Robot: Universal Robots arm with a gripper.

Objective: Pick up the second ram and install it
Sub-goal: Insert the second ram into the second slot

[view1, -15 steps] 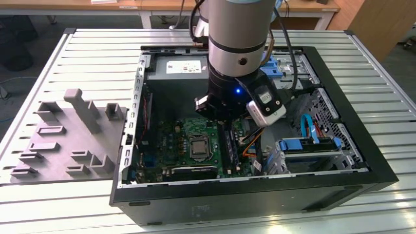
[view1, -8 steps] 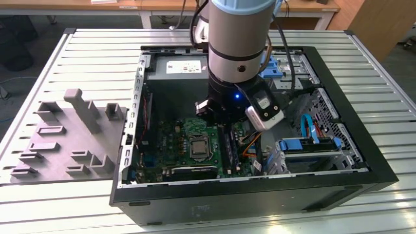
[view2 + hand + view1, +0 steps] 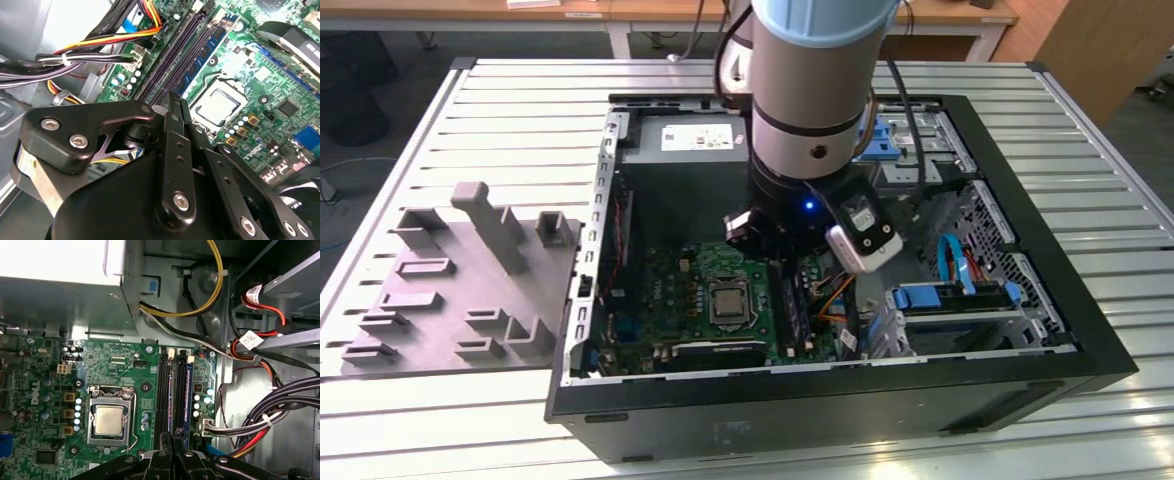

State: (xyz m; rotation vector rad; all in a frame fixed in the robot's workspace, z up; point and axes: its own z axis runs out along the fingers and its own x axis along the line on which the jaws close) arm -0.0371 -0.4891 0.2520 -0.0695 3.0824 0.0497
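Observation:
My gripper (image 3: pixel 177 100) hangs inside the open computer case (image 3: pixel 1067 330), low over the green motherboard (image 3: pixel 125 365). Its two black fingers stand pressed together with nothing visible between them. The tips (image 3: pixel 172 436) sit over one end of the long black memory slots (image 3: pixel 162 390). A dark-blue ram stick (image 3: pixel 187 390) stands seated in the slot beside them, also seen in the second wrist view (image 3: pixel 207 50). I cannot tell whether it is the second ram. The arm (image 3: pixel 807 150) comes down from above into the case.
The processor socket (image 3: pixel 110 420) lies beside the slots. Bundled cables (image 3: pixel 270 420) run close along their other side. The power supply (image 3: pixel 687 140) fills the case's far end, and blue drive bays (image 3: pixel 961 295) sit at the exterior view's right. A grey fixture (image 3: pixel 454 290) lies outside the case.

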